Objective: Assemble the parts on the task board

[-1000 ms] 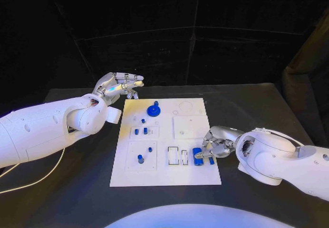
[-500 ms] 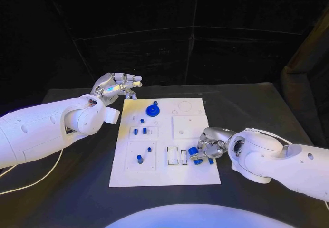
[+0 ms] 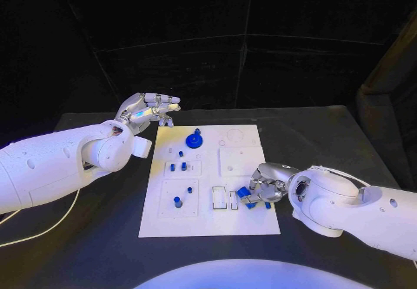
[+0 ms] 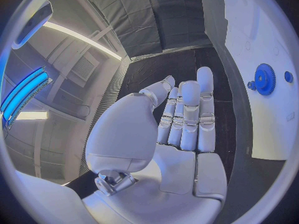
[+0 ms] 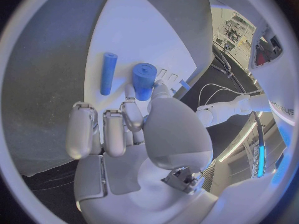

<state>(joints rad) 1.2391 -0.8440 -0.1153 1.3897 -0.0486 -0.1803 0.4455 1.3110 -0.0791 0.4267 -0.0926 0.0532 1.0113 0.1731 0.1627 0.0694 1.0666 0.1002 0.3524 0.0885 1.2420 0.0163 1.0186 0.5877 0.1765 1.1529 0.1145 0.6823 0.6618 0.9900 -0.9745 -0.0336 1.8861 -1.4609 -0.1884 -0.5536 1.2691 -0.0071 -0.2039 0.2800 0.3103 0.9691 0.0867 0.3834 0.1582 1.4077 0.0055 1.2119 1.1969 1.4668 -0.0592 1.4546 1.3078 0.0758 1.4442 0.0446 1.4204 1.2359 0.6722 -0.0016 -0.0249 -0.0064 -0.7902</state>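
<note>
Step in hand: picking up a part at the right edge of the task board [image 3: 208, 224]; judged as the grasp stage, nothing seated yet.
Right hand [image 3: 265, 185]: low over the board's right edge, toward the near corner. In the right wrist view the thumb and a fingertip [image 5: 132, 95] pinch a thick blue cylinder [image 5: 144, 81]; the other fingers are curled beside it.
Thick cylinder, lift state: cannot tell whether it is clear of the board or resting on it.
Thin blue rod [image 5: 108, 73]: lying flat on the board just beside the thick cylinder, not held.
Left hand [image 3: 149, 107]: raised beyond the board's far left corner, holding nothing; fingers straight and close together, thumb set apart.
Blue gear [image 3: 194, 141]: on the far half of the board, left of centre, untouched.
Other small blue pieces [image 3: 178, 167]: in the left-hand recesses, near the board's middle and near end.
Rectangular slots [image 3: 226, 197]: just left of the right hand, both look unfilled.
Next move calls for: a firm pinch, a clean lift off the board, then lying-flat alignment over the larger rectangular slot.
</note>
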